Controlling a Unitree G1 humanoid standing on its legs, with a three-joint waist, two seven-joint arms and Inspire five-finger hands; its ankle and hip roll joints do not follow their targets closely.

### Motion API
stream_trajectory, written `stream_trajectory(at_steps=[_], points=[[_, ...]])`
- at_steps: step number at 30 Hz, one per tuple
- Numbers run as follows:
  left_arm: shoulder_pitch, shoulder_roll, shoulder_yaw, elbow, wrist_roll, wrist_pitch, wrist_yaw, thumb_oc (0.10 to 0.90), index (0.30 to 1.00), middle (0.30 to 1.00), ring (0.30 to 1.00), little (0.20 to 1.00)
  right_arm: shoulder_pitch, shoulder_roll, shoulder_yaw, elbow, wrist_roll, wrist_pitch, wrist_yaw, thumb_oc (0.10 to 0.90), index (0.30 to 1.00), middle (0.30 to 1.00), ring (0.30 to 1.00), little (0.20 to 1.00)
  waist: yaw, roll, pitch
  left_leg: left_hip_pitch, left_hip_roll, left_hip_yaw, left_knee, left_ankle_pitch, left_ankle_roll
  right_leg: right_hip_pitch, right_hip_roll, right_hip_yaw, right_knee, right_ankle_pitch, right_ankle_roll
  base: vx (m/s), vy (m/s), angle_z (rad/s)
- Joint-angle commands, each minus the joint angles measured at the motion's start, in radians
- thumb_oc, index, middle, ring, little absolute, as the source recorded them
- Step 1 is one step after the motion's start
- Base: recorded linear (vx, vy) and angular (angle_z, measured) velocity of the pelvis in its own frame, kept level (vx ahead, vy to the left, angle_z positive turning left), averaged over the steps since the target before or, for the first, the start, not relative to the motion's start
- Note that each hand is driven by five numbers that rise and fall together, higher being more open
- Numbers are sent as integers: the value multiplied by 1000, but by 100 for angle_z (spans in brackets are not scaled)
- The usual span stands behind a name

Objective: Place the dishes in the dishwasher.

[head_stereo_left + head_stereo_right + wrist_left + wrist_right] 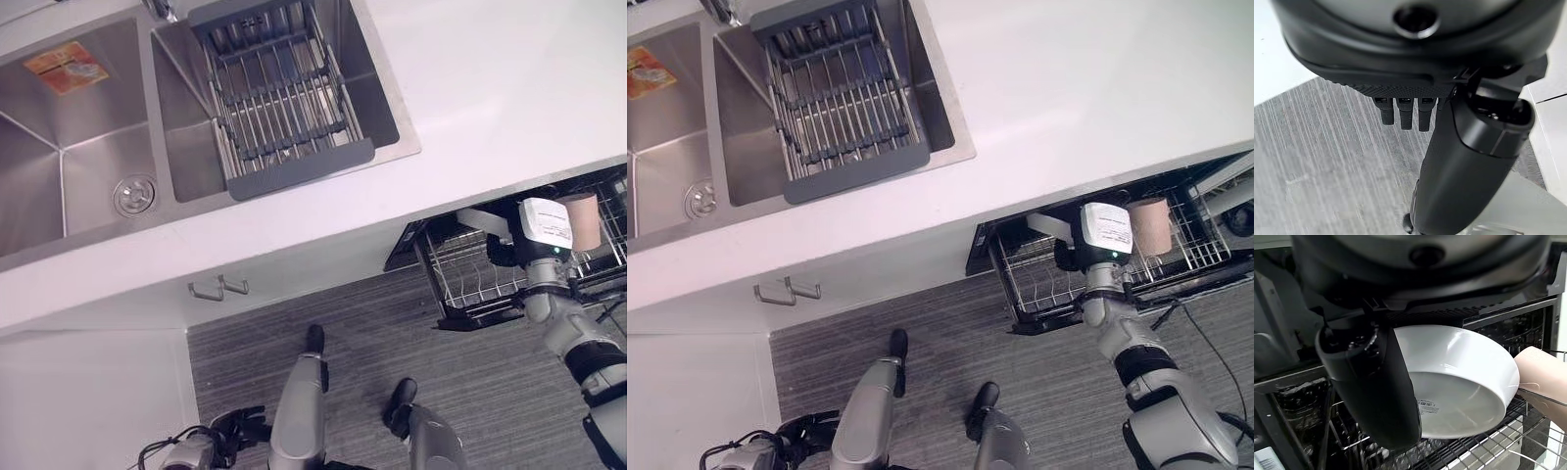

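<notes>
The right hand point(1371, 382) reaches into the pulled-out dishwasher rack point(1038, 284) below the counter point(1068, 98), its thumb pressed over the rim of a white bowl point(1459, 382). The fingers are behind the bowl, so the clamp is read from the thumb alone, but the bowl hangs tilted on edge just above the wires, which only a pinch would allow. A tan cup point(1151, 225) stands in the rack just beside the bowl, close to touching it.

The bowl looks like glazed ceramic: stiff, smooth, fairly heavy for a rim pinch, and liable to chip if it knocks the wires or the cup. Glaze is slippery, so a grip at the rim with the thumb outside and the fingers inside seems the safest hold, and the bowl should be lowered until the wires carry it before the pinch opens.

The left hand point(1405, 112) hangs idle over the grey floor point(343, 323), fingers loosely bent and holding nothing. Up on the counter, the sink point(78, 127) holds a drying rack point(284, 108), with no dishes in it.
</notes>
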Motion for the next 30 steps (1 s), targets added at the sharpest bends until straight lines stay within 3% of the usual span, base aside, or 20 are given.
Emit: stream_trajectory(at_steps=[1,5,7,10,17,19,20,21,23,25,26,28,30], points=[[51,32,-60,13,-16,-13,-9,800,900,900,900,900,-142,-66,-41,-22,6,42,-162,400,300,300,300,300,-3,18,-24,-77,-32,-48,-35,8,-8,23,-13,1,102,-122,-49,-109,20,-10],[44,19,-66,10,-60,-9,-14,800,900,900,900,900,-192,-61,-16,8,-34,117,-221,400,300,300,300,300,0,44,-10,-119,-43,-43,-35,16,-5,-53,-25,6,165,-136,-55,-66,13,5],[44,17,-71,11,-69,-20,-12,800,900,900,900,900,-210,-51,4,29,-6,159,-237,400,300,300,300,300,0,35,-10,-126,-58,-40,-35,1,-12,-74,-39,17,191,-165,-51,31,-31,6],[39,16,-87,8,-76,-58,-9,800,900,900,900,900,-232,-35,28,73,34,219,-254,400,300,300,300,300,5,46,-10,-159,-63,-38,-35,6,-9,-126,-42,20,227,-173,-55,-28,9,4],[26,11,-129,-19,-110,-86,-14,800,900,900,900,900,-286,-20,59,150,88,314,-208,400,300,300,300,300,20,66,-10,-231,-82,-43,-35,17,-3,-222,-43,24,289,-190,-63,-8,6,2],[23,13,-135,-23,-115,-84,-14,800,900,900,900,900,-299,-16,63,161,96,315,-173,400,300,300,300,300,22,68,-10,-241,-85,-45,-35,18,-3,-234,-42,25,296,-191,-63,-12,10,5],[19,15,-142,-29,-115,-80,-11,800,900,900,900,900,-305,-7,66,172,148,265,-111,800,900,900,900,900,26,70,-10,-253,-88,-47,-35,19,-2,-251,-39,25,305,-192,-64,-12,3,4],[18,15,-143,-29,-116,-80,-11,800,900,900,900,900,-309,-6,67,173,151,265,-103,800,900,900,900,900,26,70,-10,-255,-89,-47,-35,20,-2,-253,-39,25,306,-193,-64,0,0,0],[11,18,-144,-38,-116,-68,-7,800,900,900,900,900,-325,17,85,169,149,218,17,800,900,900,900,900,31,70,-10,-266,-90,-45,-35,19,-1,-263,-36,25,307,-192,-63,0,0,0],[4,23,-142,-46,-118,-57,-4,800,900,900,900,900,-337,37,100,160,227,128,206,800,900,900,900,900,35,66,-10,-272,-88,-42,-35,17,-1,-265,-34,21,300,-188,-59,0,0,0],[1,24,-142,-48,-118,-54,-3,800,900,900,900,900,-338,41,103,158,229,121,231,800,900,900,900,900,35,65,-10,-273,-88,-41,-35,17,0,-266,-34,20,298,-188,-59,-33,-12,2],[-11,32,-138,-54,-116,-41,-2,800,900,900,900,900,-337,58,126,141,281,75,437,800,900,900,900,900,36,56,-10,-275,-85,-38,-35,16,3,-270,-34,15,291,-179,-56,-32,-14,2],[-16,44,-135,-56,-115,-35,-4,800,900,900,900,900,-336,58,129,127,344,64,562,800,900,900,900,900,35,47,-10,-269,-82,-35,-35,13,7,-269,-37,12,288,-172,-52,-16,-8,0]])
